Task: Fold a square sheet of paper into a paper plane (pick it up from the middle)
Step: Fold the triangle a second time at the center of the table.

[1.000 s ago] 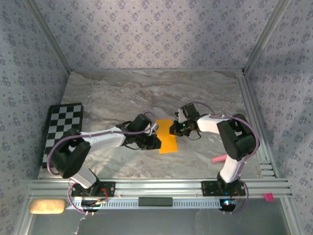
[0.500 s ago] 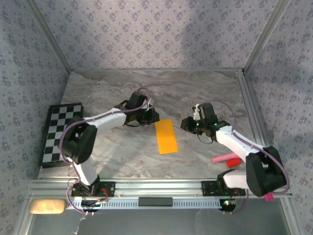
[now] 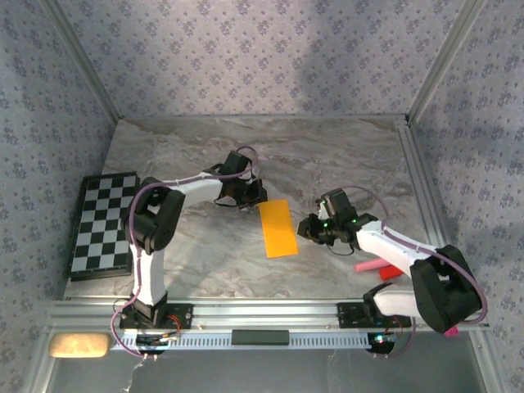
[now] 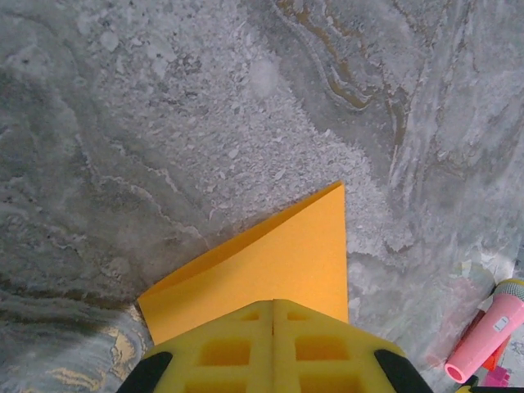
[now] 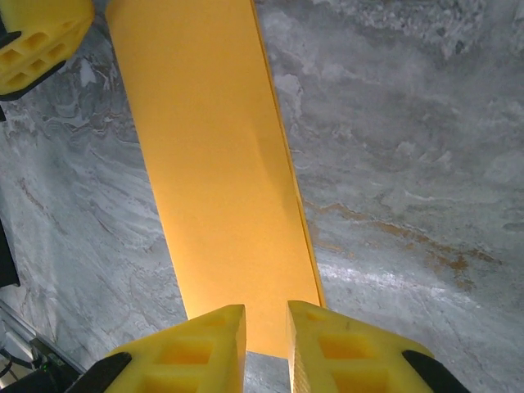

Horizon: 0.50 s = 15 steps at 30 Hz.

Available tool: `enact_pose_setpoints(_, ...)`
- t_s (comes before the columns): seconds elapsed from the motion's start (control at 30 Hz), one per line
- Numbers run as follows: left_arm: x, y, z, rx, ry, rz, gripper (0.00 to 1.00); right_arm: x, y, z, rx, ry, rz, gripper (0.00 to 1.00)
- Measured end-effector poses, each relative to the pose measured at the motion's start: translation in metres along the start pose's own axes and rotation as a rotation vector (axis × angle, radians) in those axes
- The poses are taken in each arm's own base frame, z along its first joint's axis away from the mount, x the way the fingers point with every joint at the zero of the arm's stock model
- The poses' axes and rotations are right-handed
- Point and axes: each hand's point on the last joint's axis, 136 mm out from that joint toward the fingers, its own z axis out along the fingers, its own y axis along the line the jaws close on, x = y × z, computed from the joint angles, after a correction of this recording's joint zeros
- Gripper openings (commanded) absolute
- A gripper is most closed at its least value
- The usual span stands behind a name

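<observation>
Lying flat on the marble-patterned table (image 3: 205, 155), the orange-yellow sheet of paper (image 3: 277, 229) is folded into a narrow strip. It sits about midway between the two arms, with its long sides running away from the bases at a slight slant. It is in the same place and has the same outline as a second ago.

The left gripper (image 3: 250, 196) is at the strip's far left corner. A second ago it was lower down, against the paper's left long edge. Half a second ago it had already gone up to the far end, and since then it has edged in toward the corner. Its fingers (image 4: 319, 348) are pressed together with no gap. The left wrist view shows the paper spreading out from behind their tips, but whether a layer is pinched there cannot be told.

The right gripper (image 3: 306, 229) is just beside the strip's right long edge. A second ago it was on that edge, farther up; half a second ago it had backed off to the right. Now it has come back toward the paper and nearer the bases. Its fingers (image 5: 196, 344) stand a narrow slit apart over the strip's end, with orange showing through the gap.

The right arm's elbow has swung out low to the right, leaving the pink stick (image 3: 367, 266) more exposed. The chequered board (image 3: 102, 221) has not moved.
</observation>
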Motion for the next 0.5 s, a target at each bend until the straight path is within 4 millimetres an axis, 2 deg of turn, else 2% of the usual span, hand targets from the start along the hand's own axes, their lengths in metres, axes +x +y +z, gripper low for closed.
enact_pose_setpoints(0.23,0.007,0.021,0.013,-0.045,0.035,-0.009,0.06,0.008,-0.003,0.004,0.0,0.038,0.007,0.32)
enact_pose_setpoints(0.4,0.006,0.024,0.014,-0.032,0.028,0.004,0.06,0.018,-0.009,0.006,0.009,0.075,0.02,0.46)
enact_pose_setpoints(0.5,0.006,0.023,0.015,-0.024,0.021,0.016,0.06,0.024,-0.012,0.008,0.009,0.097,0.029,0.47)
